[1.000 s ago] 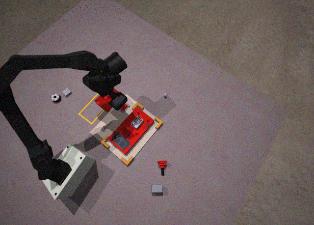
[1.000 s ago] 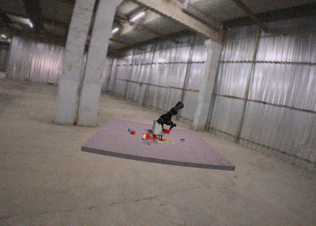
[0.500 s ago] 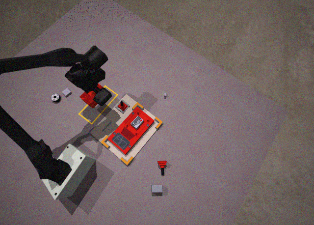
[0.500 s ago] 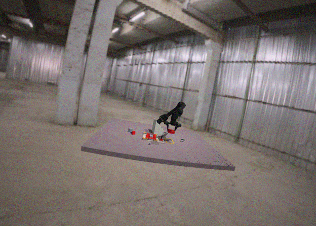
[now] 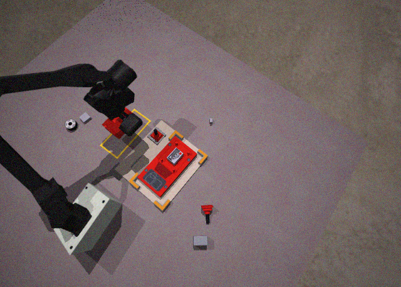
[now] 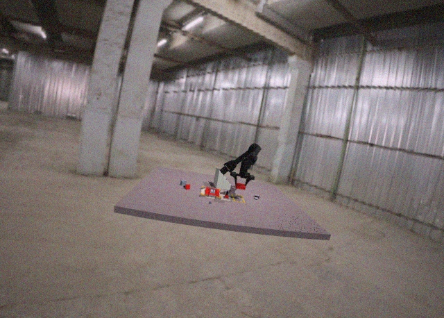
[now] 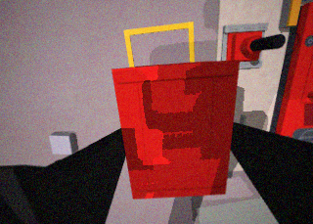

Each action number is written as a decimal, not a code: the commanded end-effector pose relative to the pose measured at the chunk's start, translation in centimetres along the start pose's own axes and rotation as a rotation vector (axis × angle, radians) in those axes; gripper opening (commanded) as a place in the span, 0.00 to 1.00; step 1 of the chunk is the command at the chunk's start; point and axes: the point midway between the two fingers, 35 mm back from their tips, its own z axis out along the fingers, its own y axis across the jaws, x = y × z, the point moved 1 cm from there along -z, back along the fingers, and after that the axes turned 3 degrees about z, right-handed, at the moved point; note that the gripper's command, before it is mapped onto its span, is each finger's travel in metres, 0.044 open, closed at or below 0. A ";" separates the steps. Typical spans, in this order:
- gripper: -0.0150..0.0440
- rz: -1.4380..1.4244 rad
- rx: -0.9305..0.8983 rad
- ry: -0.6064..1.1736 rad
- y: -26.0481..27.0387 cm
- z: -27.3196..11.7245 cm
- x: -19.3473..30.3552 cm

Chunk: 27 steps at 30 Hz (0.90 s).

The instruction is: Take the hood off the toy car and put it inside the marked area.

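— Where is the hood [image 7: 176, 128]?

— Clamped between the black fingers, held above the counter [image 5: 259, 131]. From the wrist, the yellow marked area [image 7: 158, 43] shows just beyond its far edge.

— And from the top?

— The gripper [image 5: 124, 123] covers most of the hood there, but it hangs over the marked outline, with the toy car [image 5: 168, 168] apart on its base.

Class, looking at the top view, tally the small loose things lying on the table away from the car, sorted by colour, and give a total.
Grey blocks: 3
Silver ring: 1
Red and black peg: 1
Total: 5
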 end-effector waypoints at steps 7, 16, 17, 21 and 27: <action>0.25 0.009 -0.005 0.007 0.0 1.2 0.1; 0.25 0.009 -0.005 0.007 0.0 2.1 0.1; 0.25 0.009 -0.005 0.007 0.0 2.2 0.1; 0.25 0.009 -0.005 0.007 0.0 2.6 0.1; 0.25 0.009 -0.005 0.007 0.0 3.2 0.1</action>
